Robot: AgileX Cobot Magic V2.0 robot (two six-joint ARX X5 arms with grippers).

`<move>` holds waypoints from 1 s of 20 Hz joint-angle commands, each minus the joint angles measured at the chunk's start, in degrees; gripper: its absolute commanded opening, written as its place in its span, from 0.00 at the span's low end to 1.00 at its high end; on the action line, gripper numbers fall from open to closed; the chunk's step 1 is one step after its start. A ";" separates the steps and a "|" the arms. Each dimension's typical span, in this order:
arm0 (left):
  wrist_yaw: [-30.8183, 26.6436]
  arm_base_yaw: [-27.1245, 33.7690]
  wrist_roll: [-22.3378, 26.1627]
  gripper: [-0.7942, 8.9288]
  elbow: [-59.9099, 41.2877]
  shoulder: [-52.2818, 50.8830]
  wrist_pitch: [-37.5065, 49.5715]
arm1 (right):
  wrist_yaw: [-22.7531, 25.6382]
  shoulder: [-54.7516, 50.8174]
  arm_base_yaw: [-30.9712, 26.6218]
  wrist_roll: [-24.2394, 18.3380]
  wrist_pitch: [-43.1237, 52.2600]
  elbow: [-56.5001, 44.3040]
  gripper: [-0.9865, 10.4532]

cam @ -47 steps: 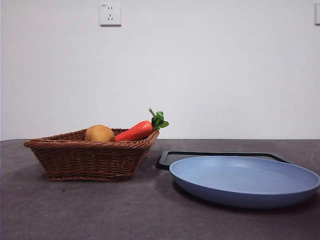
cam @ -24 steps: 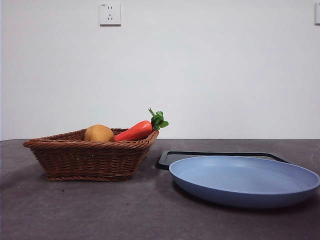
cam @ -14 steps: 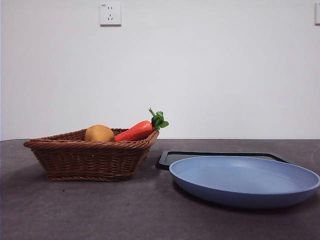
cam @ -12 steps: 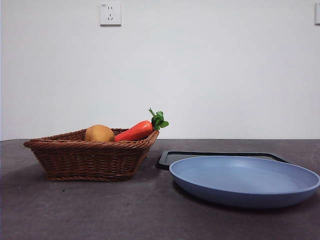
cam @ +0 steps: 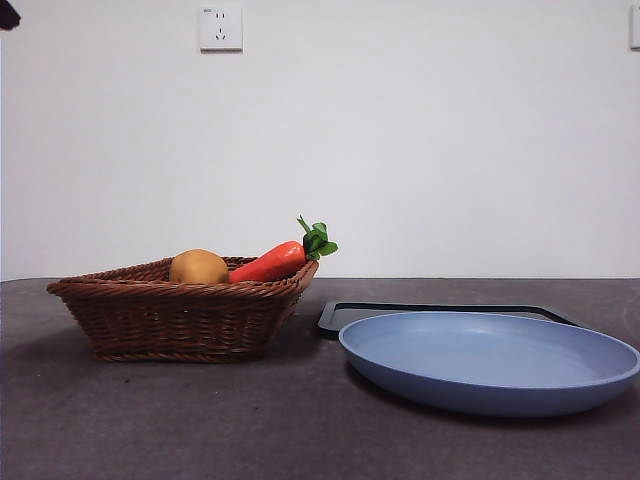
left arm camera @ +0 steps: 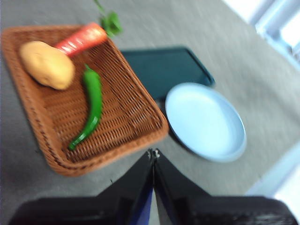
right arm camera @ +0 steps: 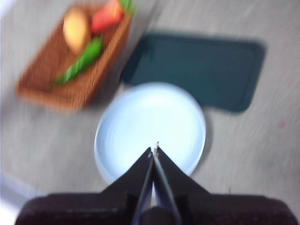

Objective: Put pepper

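**One pepper, one basket, both grippers closed and high**

We count one pepper (left arm camera: 90, 106), and it lies on the floor of the one wicker basket (left arm camera: 136, 108), stretched lengthwise beside a single yellow-brown fruit (left arm camera: 47, 64). One carrot (left arm camera: 80, 39) leans on the basket's rim with its green top hanging over the edge. In the front view we see the fruit and the carrot above the weave, but the pepper is hidden behind the basket's wall.

Just beside the basket we find one blue plate (cam: 490, 362), bare, and behind it one dark tray (cam: 440, 312); the plate's edge overlaps the tray.

We see two grippers. The left gripper (left arm camera: 153, 154) hangs well above the table near the basket's corner, its jaws pressed together with nothing between them. The right gripper (right arm camera: 154, 149) hangs above the plate, jaws likewise closed and empty. In the front view only one black tip (cam: 8, 14) shows, at a top corner.
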 commanded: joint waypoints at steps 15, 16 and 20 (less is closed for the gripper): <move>0.13 -1.22 3.91 0.48 3.34 1.31 -2.93 | 0.44 4.48 1.31 -2.03 -3.41 1.99 0.39; 0.13 -1.22 3.91 0.48 3.34 1.31 -2.93 | 0.52 5.31 1.31 -1.99 -3.39 1.99 0.39; 0.26 -1.22 3.91 0.48 3.34 1.31 -2.93 | 2.84 11.61 1.33 -1.79 -2.73 1.99 0.39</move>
